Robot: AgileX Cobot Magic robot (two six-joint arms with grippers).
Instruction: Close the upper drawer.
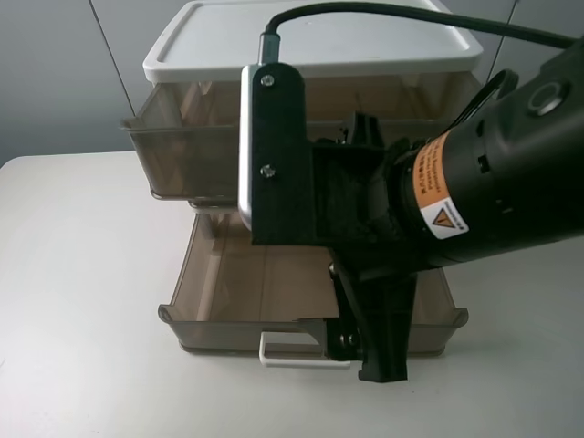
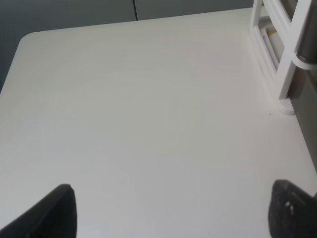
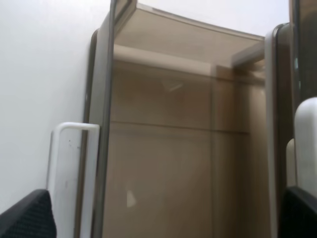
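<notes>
Overhead, the lower drawer [image 1: 219,319] lies in the lower middle of the frame. It is pulled far out of the white-lidded cabinet [image 1: 310,41], and its brown see-through walls flare at the rim. Its white loop handle [image 1: 292,362] juts from the front towards the bottom edge of the frame. Higher in the frame, another brown drawer [image 1: 173,137] just under the lid stands out only a little.

The right arm [image 1: 511,173] reaches in from the right edge and covers the centre of the picture. The right claw [image 1: 351,351] points down at the drawer's front rim, just beside the right end of the handle; whether it touches is hard to tell. In the right wrist view its two black fingertips [image 3: 25,215] are spread wide apart and grip nothing. The handle [image 3: 67,163], marked with small grey scuffs, and the drawer's inside [image 3: 163,148] show between them.

The left claw [image 2: 171,213] hangs over the white table [image 2: 148,99], also spread wide and holding nothing. The cabinet's white frame [image 2: 290,64] stands near it on one side.
</notes>
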